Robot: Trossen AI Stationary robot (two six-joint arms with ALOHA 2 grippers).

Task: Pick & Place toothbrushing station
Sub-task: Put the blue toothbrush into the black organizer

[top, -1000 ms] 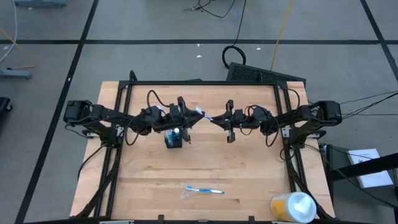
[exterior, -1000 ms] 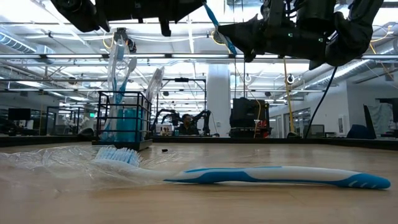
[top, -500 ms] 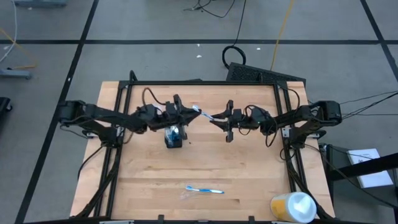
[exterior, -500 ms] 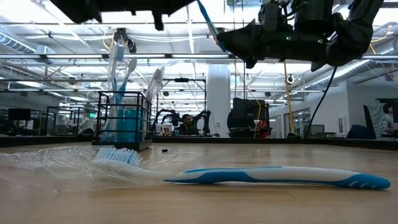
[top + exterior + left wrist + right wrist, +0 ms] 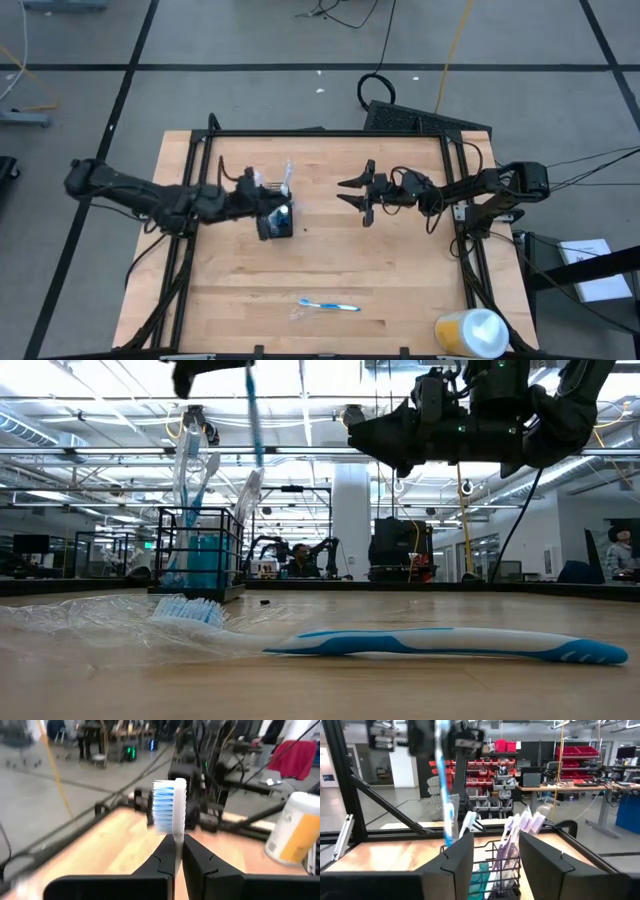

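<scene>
High view: across the desk, a handover has just been completed. The right end effector has been opened and left in place, empty. The left end effector is clamped on a toothbrush, now carried above the mesh holder; insertion is judged next.

We see our left arm reaching in from nine o'clock with its left gripper pinched shut, while our right arm stretches from three o'clock, its right gripper spread apart near centre.
</scene>
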